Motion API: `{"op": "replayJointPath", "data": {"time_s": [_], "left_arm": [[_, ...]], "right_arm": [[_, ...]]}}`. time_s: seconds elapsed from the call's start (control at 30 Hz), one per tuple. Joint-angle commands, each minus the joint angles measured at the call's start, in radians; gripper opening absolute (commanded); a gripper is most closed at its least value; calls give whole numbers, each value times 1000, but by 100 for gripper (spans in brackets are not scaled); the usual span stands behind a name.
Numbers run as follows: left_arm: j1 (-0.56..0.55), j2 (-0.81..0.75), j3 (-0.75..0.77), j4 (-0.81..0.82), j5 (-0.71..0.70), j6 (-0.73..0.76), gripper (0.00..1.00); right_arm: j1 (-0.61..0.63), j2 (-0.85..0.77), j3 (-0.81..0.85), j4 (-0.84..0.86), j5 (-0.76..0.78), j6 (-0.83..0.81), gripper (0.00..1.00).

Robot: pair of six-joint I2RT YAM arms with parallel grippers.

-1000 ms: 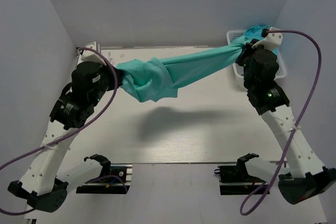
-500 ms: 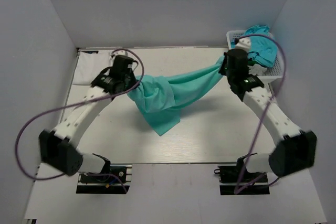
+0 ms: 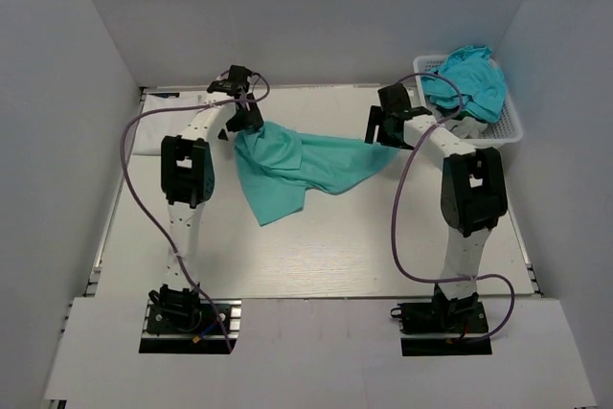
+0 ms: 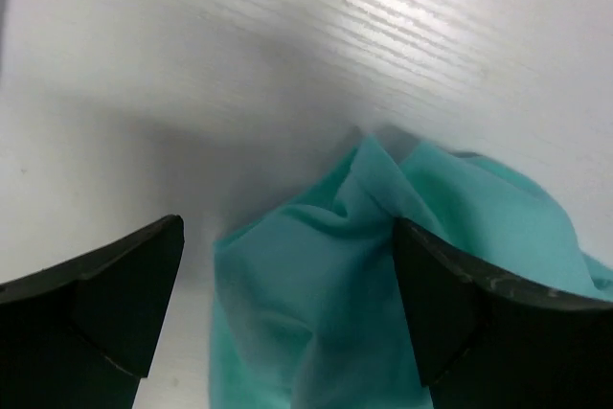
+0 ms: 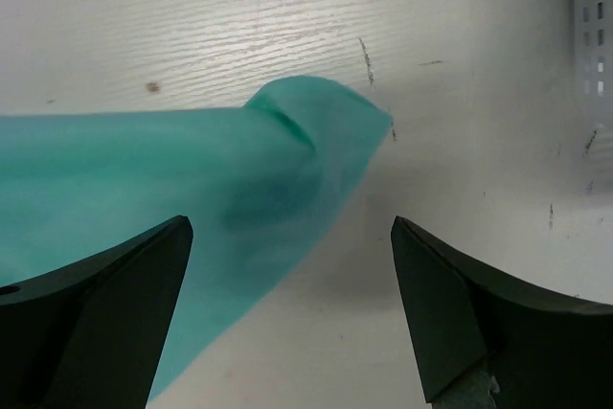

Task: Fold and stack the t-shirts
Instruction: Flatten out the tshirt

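The crumpled mint-green cloth t-shirt (image 3: 297, 165) lies on the pale wooden table (image 3: 335, 246) toward 12 o'clock, its sleeves lost in folds. The left gripper (image 4: 287, 227) at its 10 o'clock end and the right gripper (image 5: 290, 222) at its 3 o'clock end are both spread, pinching nothing. A bright turquoise t-shirt (image 3: 469, 79) sits half-hidden in the white plastic lattice basket (image 3: 512, 129) at 2 o'clock.

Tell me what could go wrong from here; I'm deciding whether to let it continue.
The mint-green t-shirt lies bunched and overlapped near the left tool, so folding it as it lies may trap creases. The right tool stands open above one thin corner; a grasp there might miss or pinch one layer.
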Motion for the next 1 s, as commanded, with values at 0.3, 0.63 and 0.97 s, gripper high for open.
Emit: {"op": "replayJointPath", "data": {"time_s": [0.3, 0.63, 0.97], "left_arm": [[-49, -808, -854, 117, 70, -51, 100], [-191, -1025, -1296, 296, 359, -50, 100], [-281, -855, -1295, 385, 322, -90, 89]], "right_arm": [[-3, -355, -298, 84, -57, 5, 90], [-24, -402, -382, 137, -110, 48, 90], [-60, -340, -367, 120, -152, 25, 90]]}}
